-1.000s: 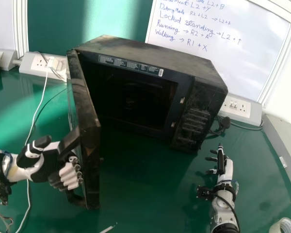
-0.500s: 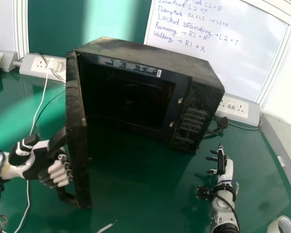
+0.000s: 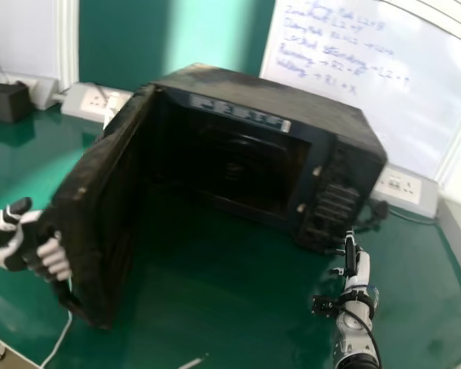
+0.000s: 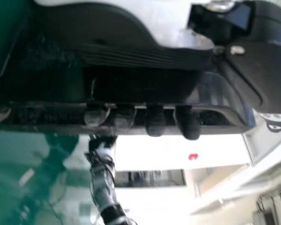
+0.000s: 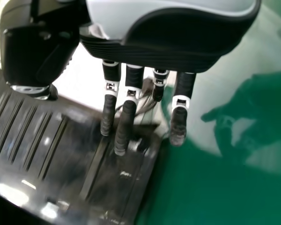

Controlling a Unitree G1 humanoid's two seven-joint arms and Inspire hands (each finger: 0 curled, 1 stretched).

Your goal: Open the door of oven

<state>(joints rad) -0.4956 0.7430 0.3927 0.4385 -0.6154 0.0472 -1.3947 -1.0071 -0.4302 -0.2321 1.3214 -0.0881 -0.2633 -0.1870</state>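
Observation:
The black oven (image 3: 276, 100) stands on the green table with its door (image 3: 100, 207) swung wide out to the left, the dark cavity exposed. At the door's outer edge is my left hand (image 3: 19, 238), its fingers curled round the door handle (image 3: 73, 301). In the left wrist view my left hand (image 4: 117, 35) has its fingertips hooked through the handle (image 4: 140, 127). My right hand (image 3: 356, 261) is in front of the oven's control-panel side. Straight fingers extend from my right hand (image 5: 168, 37) in the right wrist view, with the control panel (image 5: 61, 145) beyond them.
Behind the oven are a whiteboard (image 3: 330, 54) and wall sockets (image 3: 399, 186), with more sockets (image 3: 92, 101) at the left. A dark box (image 3: 6, 101) sits at the far left of the table (image 3: 230, 307). A white cable (image 3: 60, 338) runs near the left hand.
My left hand has moved left with the handle, and the door stands wider. The head view has shifted, so the oven appears farther right. My right hand keeps its pose.

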